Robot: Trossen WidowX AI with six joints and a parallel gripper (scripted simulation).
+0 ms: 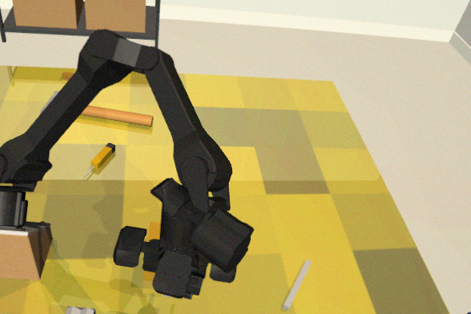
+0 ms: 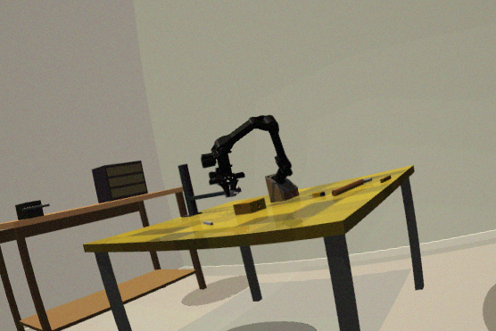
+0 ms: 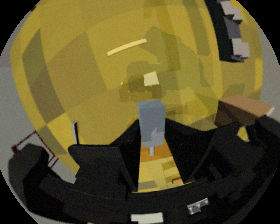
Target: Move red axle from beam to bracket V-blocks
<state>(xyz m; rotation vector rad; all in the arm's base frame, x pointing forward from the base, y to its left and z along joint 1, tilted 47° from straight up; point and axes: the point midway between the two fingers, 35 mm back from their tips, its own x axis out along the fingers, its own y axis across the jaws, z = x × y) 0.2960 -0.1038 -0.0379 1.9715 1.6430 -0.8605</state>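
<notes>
The jaws are partly closed on a blue-grey pin-ended tool point(image 3: 151, 116), held above the surface point(image 1: 220, 121) point(image 2: 303, 217) point(image 3: 101, 100). The orange beam point(image 1: 154, 230) point(image 2: 243, 208) point(image 3: 163, 151) sits below them; the red axle is probably inside, though I can't make it out clearly. This looks like the approach to push it out. Next, the pin needs lining up with the bore, then a straight, gentle push that leaves the beam put. The V-blocks point(image 1: 80, 311) point(image 3: 239, 49) come later.
</notes>
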